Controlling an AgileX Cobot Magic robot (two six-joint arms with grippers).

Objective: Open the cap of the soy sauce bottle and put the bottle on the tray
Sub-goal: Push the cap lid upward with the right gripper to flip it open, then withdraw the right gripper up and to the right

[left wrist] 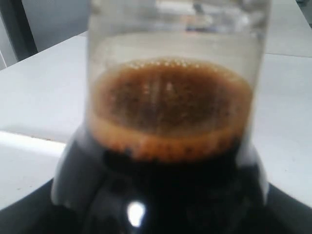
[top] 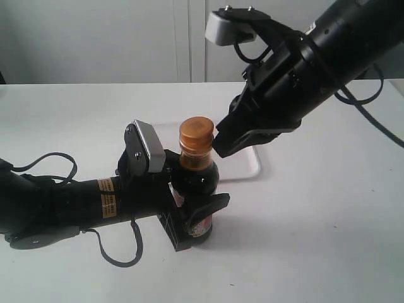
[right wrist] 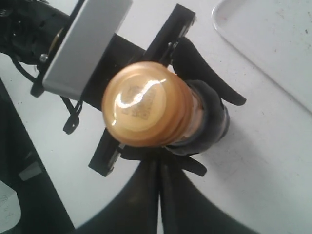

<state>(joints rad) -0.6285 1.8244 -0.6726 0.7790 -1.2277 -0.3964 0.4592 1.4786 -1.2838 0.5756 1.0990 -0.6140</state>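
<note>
The left gripper's (top: 201, 218) fingers clamp the soy sauce bottle (top: 197, 183), dark liquid foaming inside, cap (top: 195, 134) closed; the right gripper's (top: 228, 144) fingers are pressed together beside it.

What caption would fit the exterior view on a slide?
Left gripper holds the soy sauce bottle upright before the tray; right gripper beside its closed cap.

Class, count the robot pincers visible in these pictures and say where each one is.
2. The left pincer is clamped around the soy sauce bottle, which stands in front of the tray. The right pincer, fingers together, sits beside the cap.
</note>
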